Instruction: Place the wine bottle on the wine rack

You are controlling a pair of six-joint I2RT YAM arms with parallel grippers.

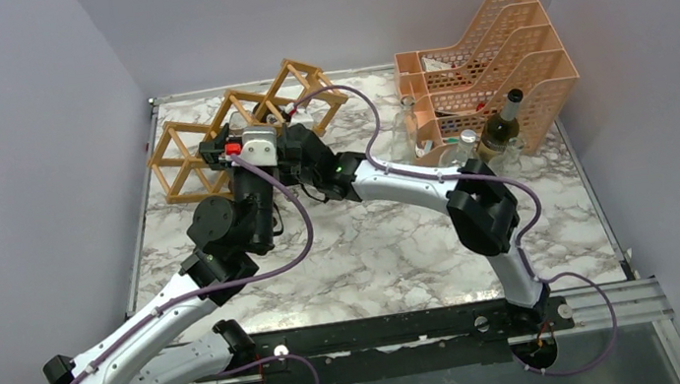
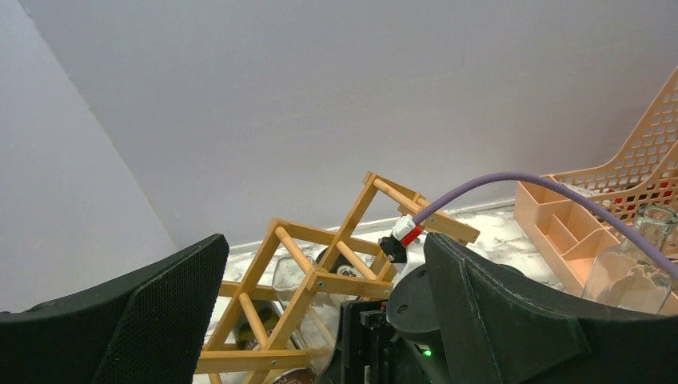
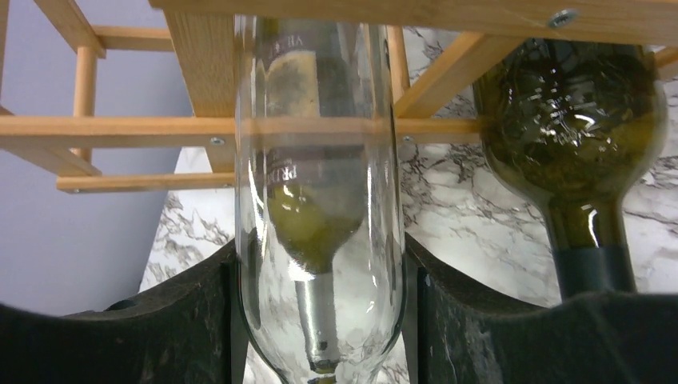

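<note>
Your bottle [image 3: 320,200] is clamped in the right hand [image 3: 322,280], reaching ahead of it into the rack [image 3: 120,128], with a green bottle [image 3: 572,120] to its right. The glass is probably slick, heavy and brittle, so grip the wide body. Your left hand [image 2: 324,264] stands apart, empty.

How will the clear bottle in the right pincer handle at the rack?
Likely slippery: the clear glass bottle is smooth and glossy between the pads of the right pincer. Probably light, as it looks empty. Its round body could roll if released off the wine rack, and glass may chip against the sticks.
</note>
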